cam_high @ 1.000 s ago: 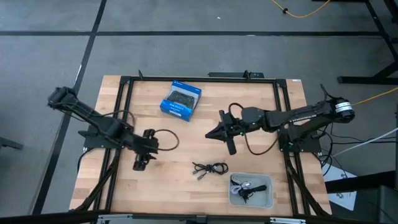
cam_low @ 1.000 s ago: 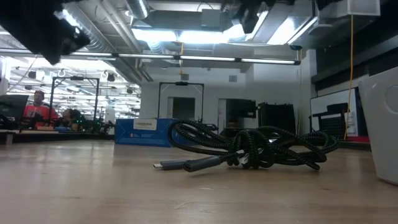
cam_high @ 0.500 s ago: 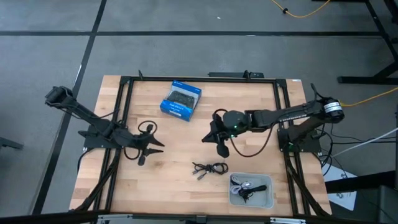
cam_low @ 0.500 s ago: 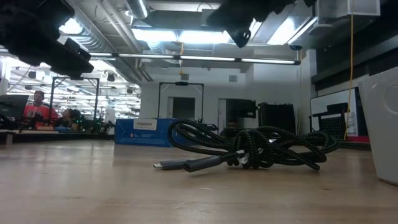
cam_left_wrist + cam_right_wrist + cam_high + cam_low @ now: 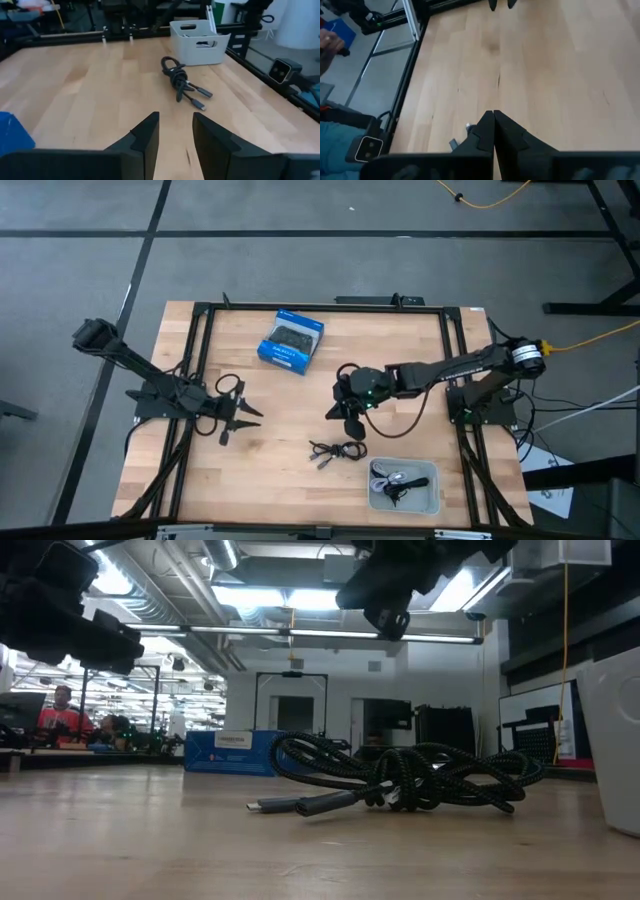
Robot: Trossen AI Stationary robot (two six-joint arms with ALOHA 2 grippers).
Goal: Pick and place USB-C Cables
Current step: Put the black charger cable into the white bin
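One black braided USB-C cable bundle (image 5: 338,450) lies loose on the wooden table, its two plug ends pointing left; it also shows in the low view (image 5: 405,780) and the left wrist view (image 5: 182,86). More cables, black and light grey, rest inside the grey bin (image 5: 405,487). My right gripper (image 5: 345,417) hangs shut above the table, just on the far side of the loose bundle, touching nothing; its fingertips (image 5: 493,116) meet. My left gripper (image 5: 238,420) is open at the table's left, pointing right toward the bundle, with its fingers (image 5: 150,131) apart.
A blue box (image 5: 291,340) lies flat near the far edge. The grey bin (image 5: 197,35) stands near the near right corner. A black metal frame (image 5: 200,360) borders the tabletop. Bare wood stretches between the two grippers and along the near left part.
My right gripper has moved toward the table's left and near edge, nearing the loose cable bundle and dropping lower. My left gripper has turned from pointing downward to pointing toward the table's right, shifting slightly toward the far edge. The cable has stayed put.
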